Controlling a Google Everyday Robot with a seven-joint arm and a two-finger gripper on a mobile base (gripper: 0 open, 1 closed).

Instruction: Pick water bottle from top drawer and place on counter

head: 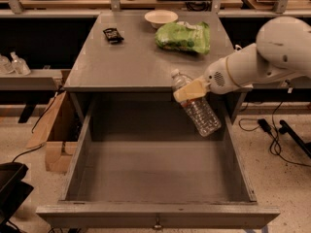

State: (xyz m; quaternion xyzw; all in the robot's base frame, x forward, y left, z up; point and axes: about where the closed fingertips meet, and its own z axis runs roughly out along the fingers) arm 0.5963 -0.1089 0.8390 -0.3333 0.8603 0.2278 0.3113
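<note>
My gripper (189, 91) is shut on the water bottle (197, 105), a clear ribbed bottle with a white cap. It holds the bottle tilted, cap up and to the left, in the air over the right rear part of the open top drawer (155, 174), at the front edge of the counter (136, 57). The cap reaches just over the counter's edge. The drawer is pulled fully out, with a small knob (157, 224) on its front panel. My white arm comes in from the right.
On the counter lie a green bag (184, 37), a white bowl (161, 17) and a small black object (112, 34). Pump-top bottles (14, 63) stand on a shelf at left. A cardboard box (53, 130) sits left of the cabinet, cables on the floor at right.
</note>
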